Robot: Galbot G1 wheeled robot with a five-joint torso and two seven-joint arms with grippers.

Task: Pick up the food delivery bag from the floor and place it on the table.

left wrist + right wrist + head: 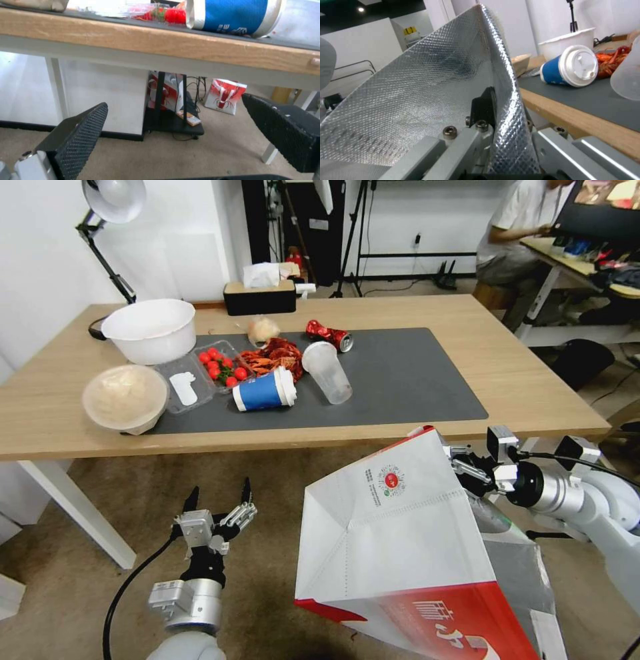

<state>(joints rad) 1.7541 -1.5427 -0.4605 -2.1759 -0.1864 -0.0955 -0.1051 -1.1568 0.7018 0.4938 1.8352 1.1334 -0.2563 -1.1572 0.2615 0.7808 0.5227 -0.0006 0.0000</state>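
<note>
The food delivery bag [400,540], white with a red band and a round red logo, hangs tilted above the floor [120,527], just in front of the table [533,387]. My right gripper [460,463] is shut on its upper rim. The right wrist view shows a finger [485,107] clamped against the silver foil lining [430,82]. Lower down at the left, my left gripper [219,499] is open and holds nothing. Its black pads [83,132] stand apart below the table's front edge [133,37].
A white bowl stands left of the grey mat, whose [413,373] left half holds a covered bowl [125,397], a tomato tray [217,365], a tipped blue cup [265,390], a clear cup [328,372] and a crushed can [329,335]. The right half is bare.
</note>
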